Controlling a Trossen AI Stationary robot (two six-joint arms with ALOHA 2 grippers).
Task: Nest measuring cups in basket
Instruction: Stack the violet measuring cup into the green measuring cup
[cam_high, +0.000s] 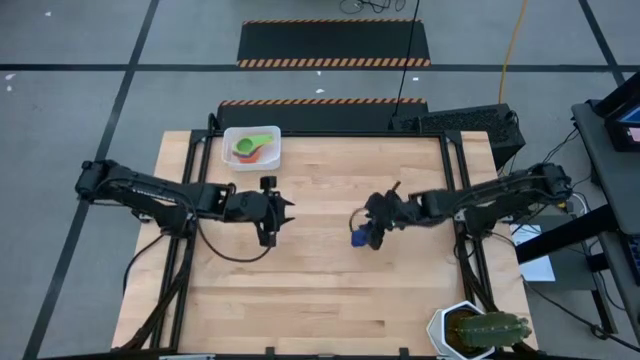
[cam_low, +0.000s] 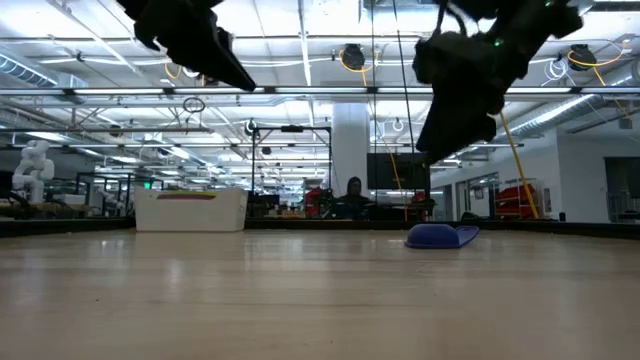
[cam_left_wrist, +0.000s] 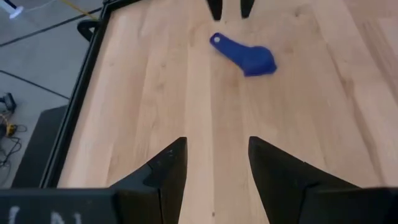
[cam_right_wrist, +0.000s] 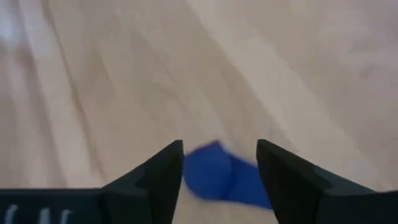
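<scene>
Blue measuring cup (cam_right_wrist: 221, 175) lies on table below open right end effector (cam_right_wrist: 219, 180)

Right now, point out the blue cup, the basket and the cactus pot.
blue cup (cam_left_wrist: 252, 58): left wrist view, on its bowl.
basket (cam_high: 229, 138): high view, on its white rim.
cactus pot (cam_high: 443, 326): high view, on its white rim.

— What carries everything?
— A pale wooden surface (cam_high: 310, 290) in a black frame.
— What lies on it?
— A blue measuring cup (cam_high: 358, 238) near the middle, upside down; a white basket (cam_high: 228, 140) at the far edge; a cactus pot (cam_high: 440, 325) at the near right corner.
</scene>
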